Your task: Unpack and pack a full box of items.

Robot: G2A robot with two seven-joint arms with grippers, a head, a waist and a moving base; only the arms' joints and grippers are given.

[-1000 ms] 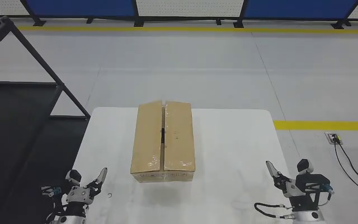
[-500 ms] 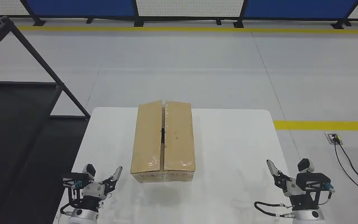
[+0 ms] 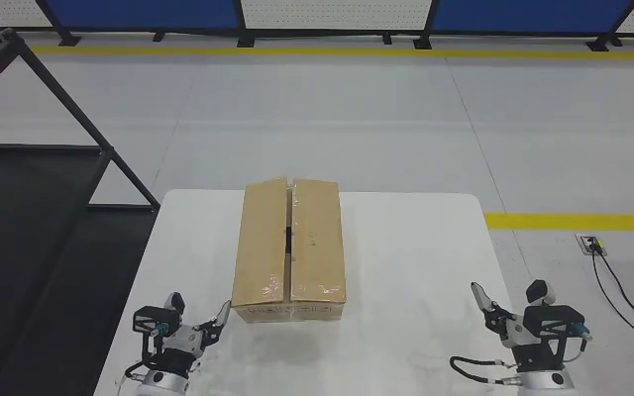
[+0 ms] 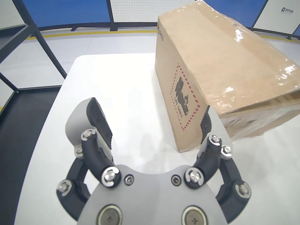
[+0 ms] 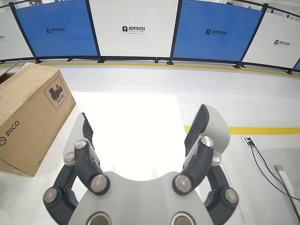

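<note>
1. An industrial robot test hall: blue and white perforated barrier panels (image 5: 133,26) fence the work area at 12 o'clock.
2. A yellow line (image 3: 297,49) marks the smooth grey floor (image 3: 347,119).
3. A black metal rack (image 3: 50,228) stands at 9 o'clock, and a floor socket (image 3: 591,244) with cables lies at 3 o'clock.

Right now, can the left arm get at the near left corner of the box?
Probably yes. The left gripper is open just short of the box, with one finger beside the box's near corner. Only bare table lies between them, so nothing looks to be in the way.
</note>
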